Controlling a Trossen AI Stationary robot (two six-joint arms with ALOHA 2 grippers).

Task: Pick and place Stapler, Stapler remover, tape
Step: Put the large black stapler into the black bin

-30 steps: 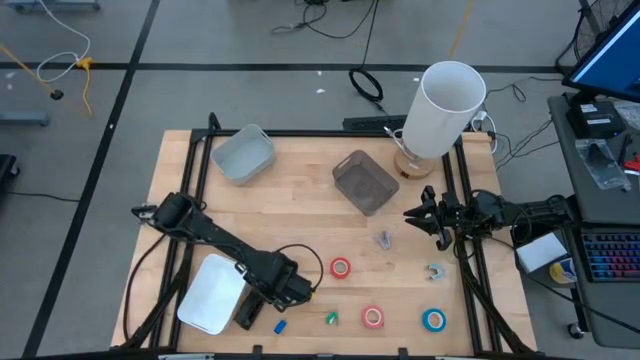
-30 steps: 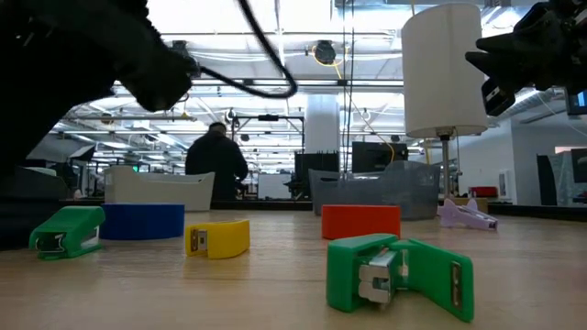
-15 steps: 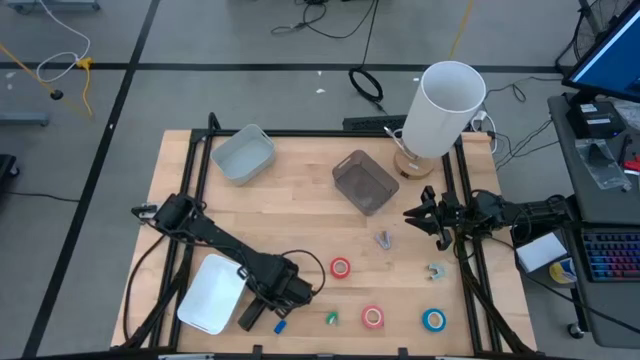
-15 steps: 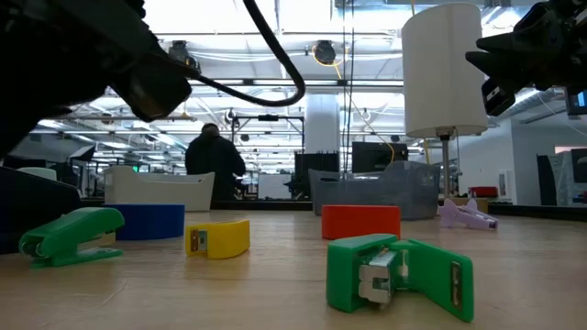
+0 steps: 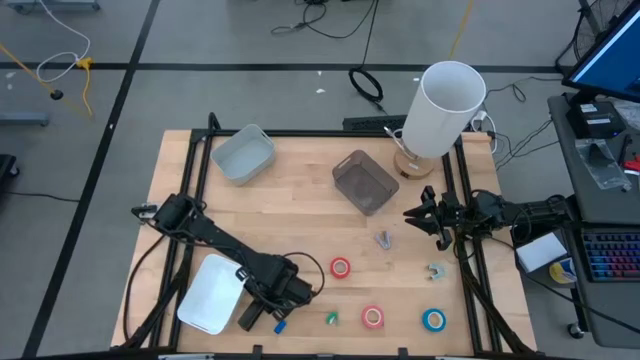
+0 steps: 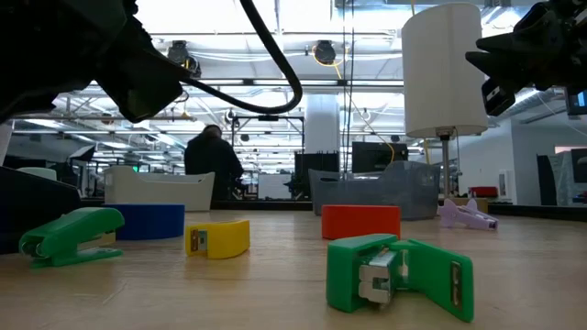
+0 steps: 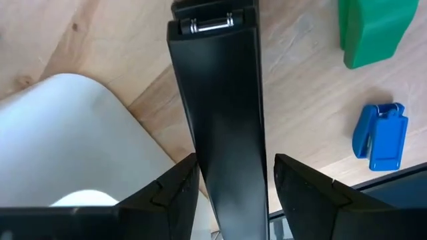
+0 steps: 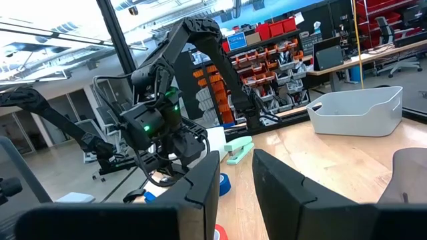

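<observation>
At the bench's (image 5: 300, 180) near edge, the left gripper (image 5: 262, 308) has its fingers (image 7: 175, 193) clamped on a black stapler (image 7: 219, 120), just beside a white tray (image 5: 210, 293). A blue remover (image 5: 281, 326) and a green one (image 5: 331, 319) lie close by. 3 tape rolls show: red (image 5: 341, 267), pink (image 5: 373, 317), blue (image 5: 433, 320). Farther off, the right gripper (image 5: 418, 216) hangs with fingers slightly apart, holding nothing.

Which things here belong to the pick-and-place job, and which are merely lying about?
Job: black stapler in left gripper; red tape roll; second red roll; blue tape roll.
Lying about: white cylinder; floor cable; keyboard.
</observation>
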